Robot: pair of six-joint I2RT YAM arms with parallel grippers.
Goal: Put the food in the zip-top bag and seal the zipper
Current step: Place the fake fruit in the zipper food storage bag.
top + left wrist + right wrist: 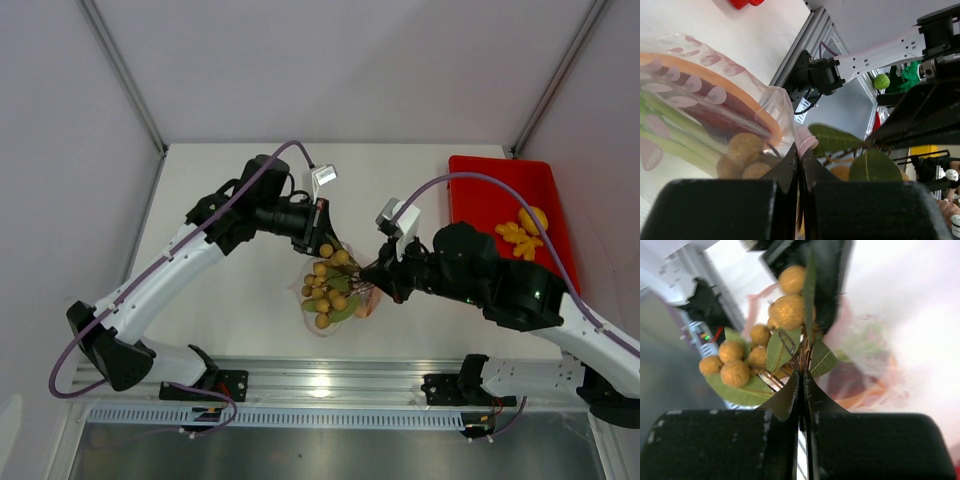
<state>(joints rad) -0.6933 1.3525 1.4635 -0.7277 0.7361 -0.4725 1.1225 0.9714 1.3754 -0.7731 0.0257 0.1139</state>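
Observation:
The clear zip-top bag [345, 305] hangs over the middle of the table between both arms. My left gripper [323, 243] is shut on its pinkish zipper strip [805, 141] at the bag's edge. Through the plastic [715, 95] I see an orange slice [715, 80], a dark red piece [715, 117] and a green leek stalk [675, 135]. My right gripper [372, 272] is shut on the stem of the bunch of tan-yellow balls [790, 310]. Some balls [745, 147] show through the bag. The green leaves [835, 137] stick out of its mouth.
A red tray [480, 195] stands at the back right with yellow toy food [525, 235] in it. The aluminium rail [330, 380] with both arm bases runs along the near edge. White walls close in the table on three sides.

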